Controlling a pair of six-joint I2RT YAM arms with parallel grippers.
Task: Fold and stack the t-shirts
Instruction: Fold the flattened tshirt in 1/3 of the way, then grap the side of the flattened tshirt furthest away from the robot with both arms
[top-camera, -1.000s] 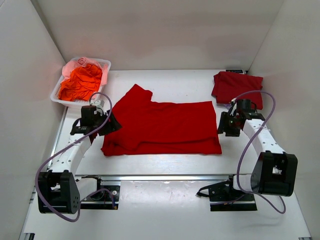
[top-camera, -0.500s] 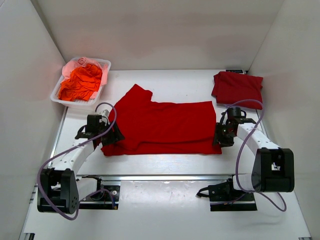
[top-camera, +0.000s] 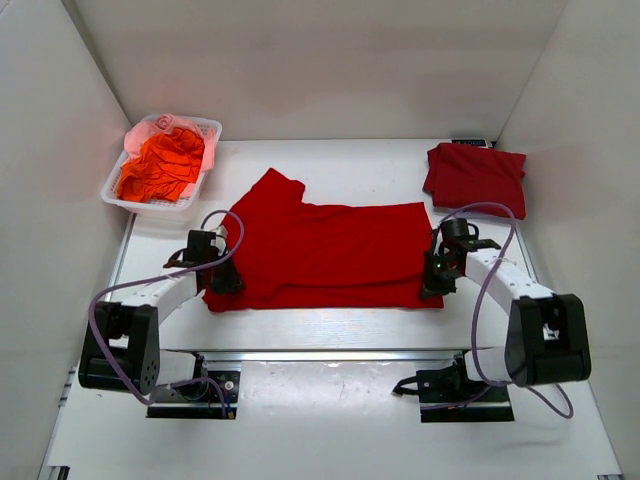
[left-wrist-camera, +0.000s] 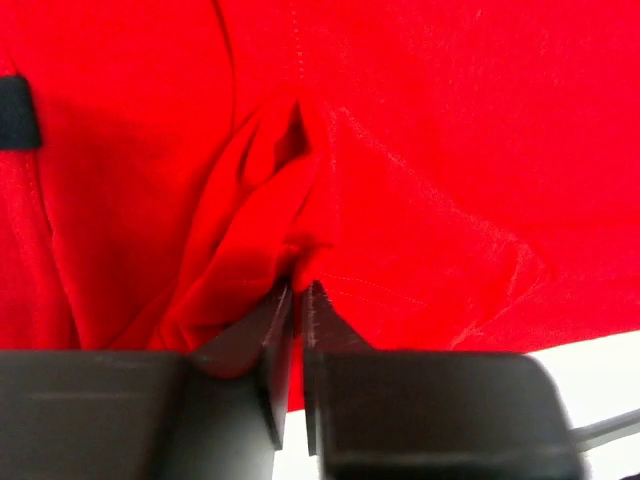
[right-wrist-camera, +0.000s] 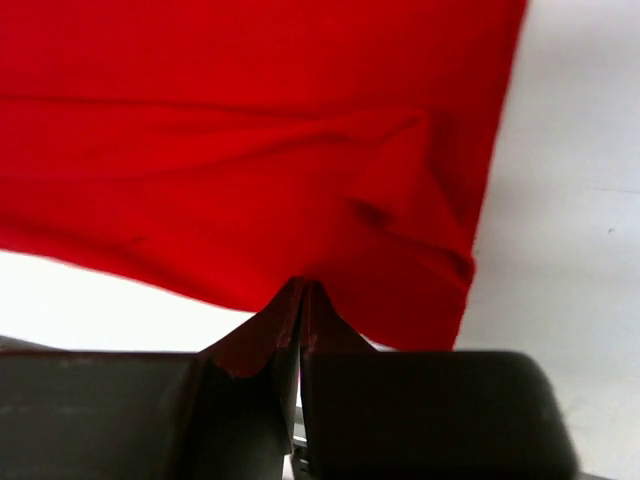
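T-shirt (top-camera: 330, 255) edge between left jaws

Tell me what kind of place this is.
Probably a robot lab test cell, not a home: plain white walls box in the table, the left arm and right arm bolted at its edge work a shirt, and a basket holds more clothes.

Between jaws, t-shirt (left-wrist-camera: 420, 150): soft matt red cloth, creased. Left gripper (left-wrist-camera: 298, 290) fingers (left-wrist-camera: 255, 335): matt black plastic. Beyond jaws, table (top-camera: 330, 326): smooth white.
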